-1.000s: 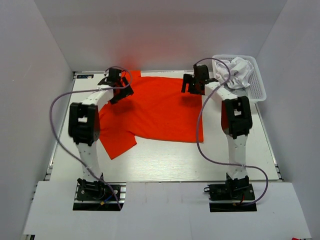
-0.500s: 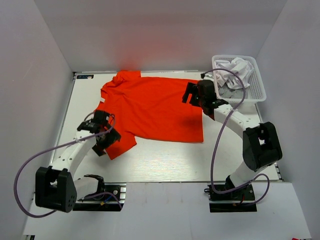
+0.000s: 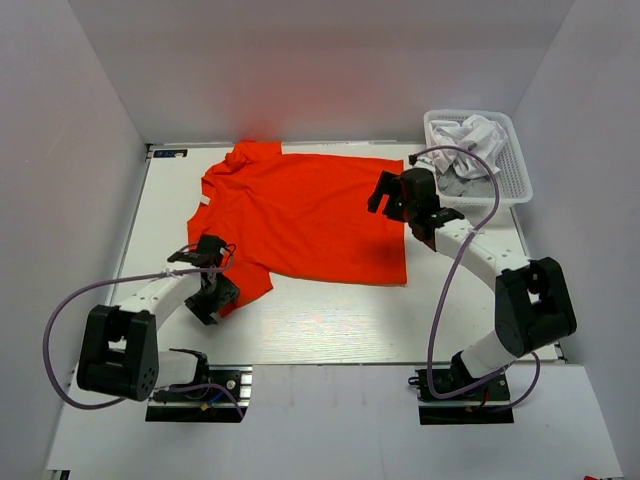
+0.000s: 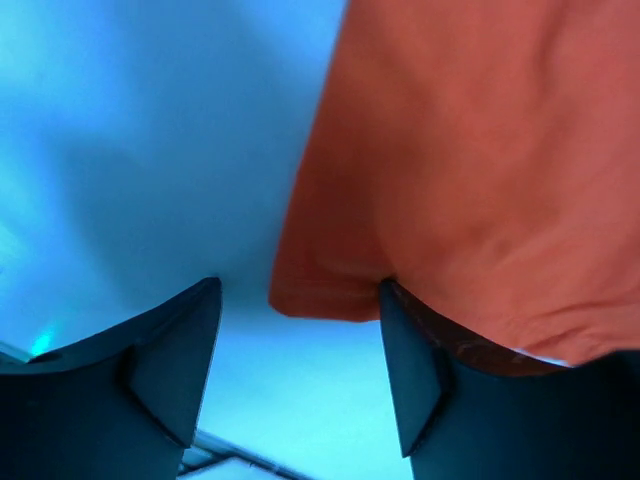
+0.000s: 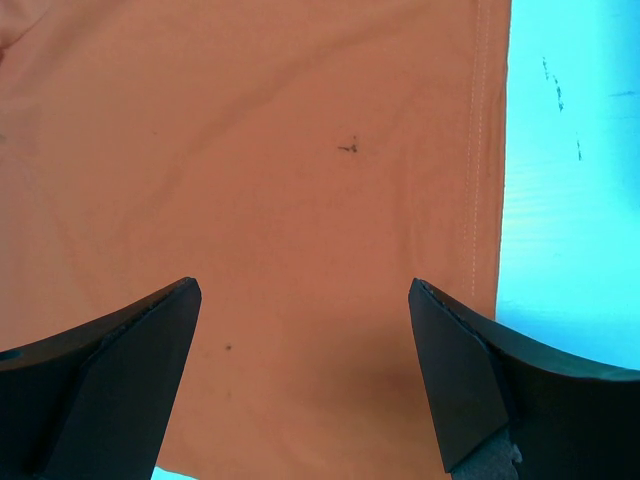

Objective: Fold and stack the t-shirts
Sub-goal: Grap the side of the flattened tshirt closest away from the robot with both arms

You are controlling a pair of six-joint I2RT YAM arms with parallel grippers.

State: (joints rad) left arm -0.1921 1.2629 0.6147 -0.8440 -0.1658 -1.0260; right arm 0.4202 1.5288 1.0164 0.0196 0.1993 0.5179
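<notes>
Most of the tabletop (image 3: 330,320) is taken up by the orange t-shirt (image 3: 310,215), spread flat with its collar toward the far-left corner. A white basket (image 3: 516,186) sits at the far right edge, with the white and grey shirts (image 3: 470,135) crumpled inside it.

Both arms were reaching over the shirt's far edge a second ago. Since then the left arm has swung right back to the near side, and the left gripper (image 3: 213,285) is now down at the near sleeve (image 3: 245,280). Its jaws have started to narrow but are not closed. The sleeve's corner sits between them, lying under one finger and not yet pinched. The right gripper (image 3: 392,195) has only drifted a little nearer. It hovers over the shirt's right hem with its jaws spread wide, holding nothing.

To me that shift looks like the smoothing-out is finished and the first fold, sleeve inward, is about to begin. Nothing has been stacked.
</notes>
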